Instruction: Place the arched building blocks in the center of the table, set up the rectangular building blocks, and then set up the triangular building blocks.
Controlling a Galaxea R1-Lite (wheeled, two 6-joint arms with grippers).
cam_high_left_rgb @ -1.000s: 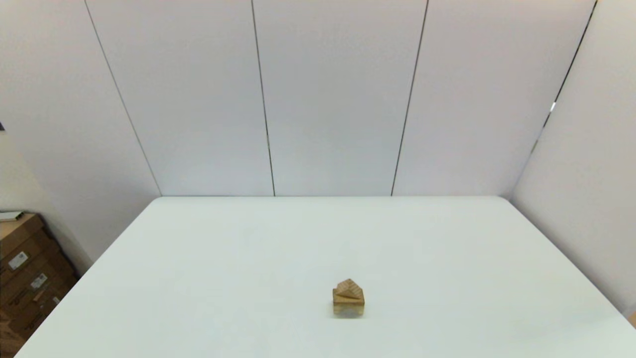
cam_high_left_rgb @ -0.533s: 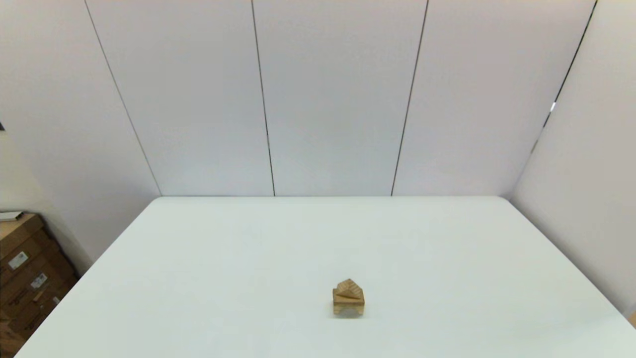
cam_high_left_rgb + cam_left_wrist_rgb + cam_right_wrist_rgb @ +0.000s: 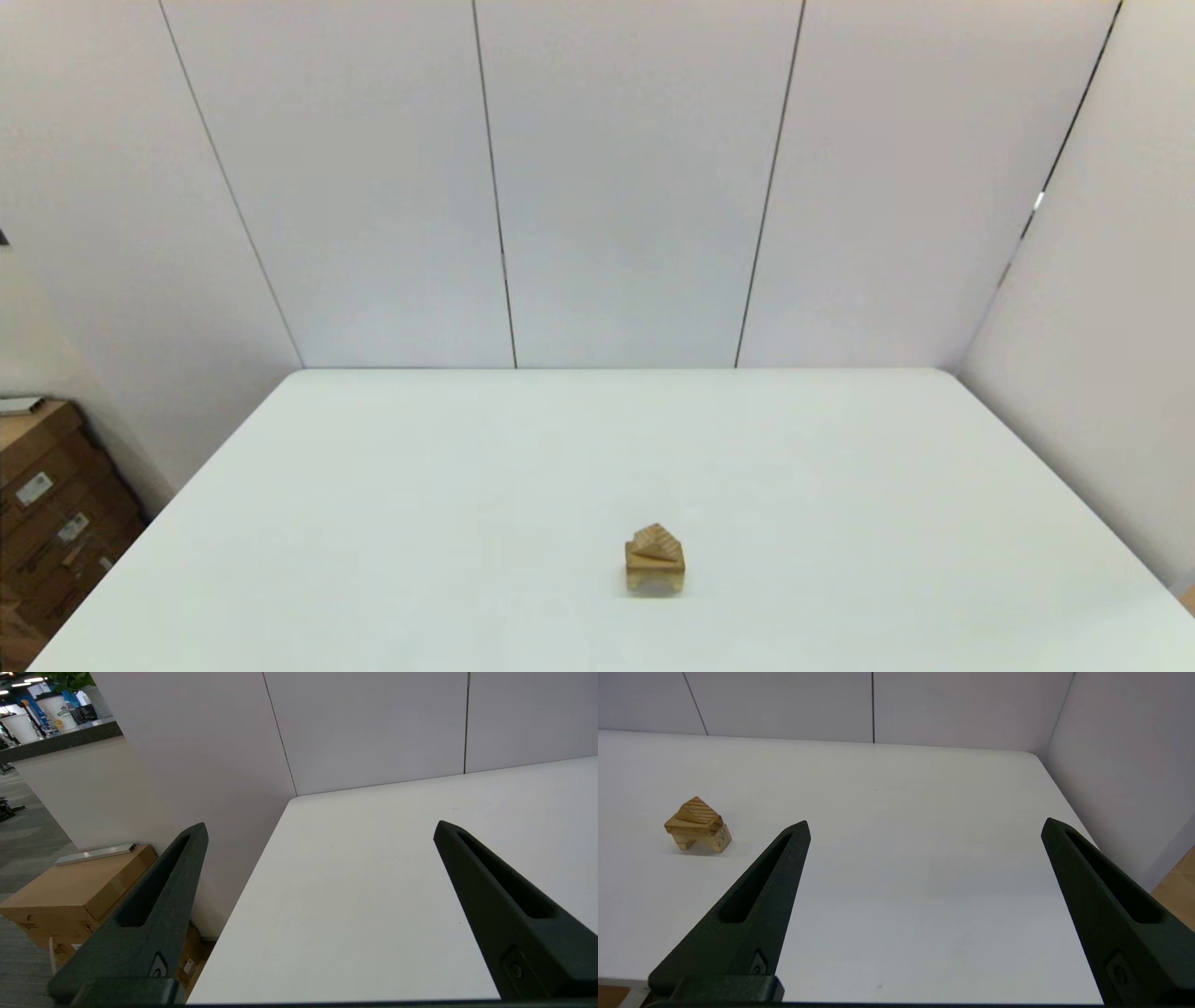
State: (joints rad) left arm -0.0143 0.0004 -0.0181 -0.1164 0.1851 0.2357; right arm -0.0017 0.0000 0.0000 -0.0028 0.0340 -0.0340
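the three wooden blocks stand stacked on the large plain white table point(image 3: 840, 467), well ahead of both end effectors. the pale tan arched wooden block point(image 3: 703, 842) sits on the table with its cut-out facing down, the darker honey-brown flat rectangular slab point(image 3: 693, 825) lies across its top, and the small triangular wedge with striped grain point(image 3: 697, 811) rests peak-up on the slab. the right end effector point(image 3: 924, 823) hangs near the table's near right edge, fingers spread wide and gripping nothing; the stack lies ahead of it and off toward the left-finger side, well apart. the left end effector point(image 3: 320, 828) hangs at the table's left edge, fingers also wide apart and bare, beside stacked brown cardboard boxes point(image 3: 74, 891) on the floor.
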